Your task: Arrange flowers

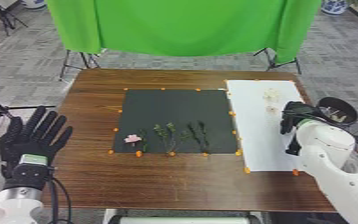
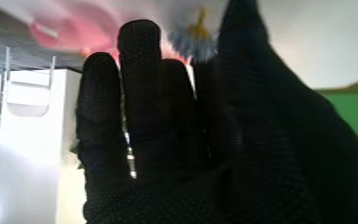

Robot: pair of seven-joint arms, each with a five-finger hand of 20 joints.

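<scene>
Pink flwr (image 1: 133, 138), grn sprigs (image 1: 171, 128), lying on blk mat (image 1: 175, 106)

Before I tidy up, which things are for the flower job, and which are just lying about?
For the job, I think:
- pink flower
- green stems
- pale flowers
- dark mat
- white sheet

Probably just there:
- green cloth
- blue-and-white pot

The head view looks forward and down over the table (image 1: 91, 170). The wrist view looks closely along the right hand (image 1: 293, 112) — both share it and green cloth (image 1: 193, 25).
</scene>
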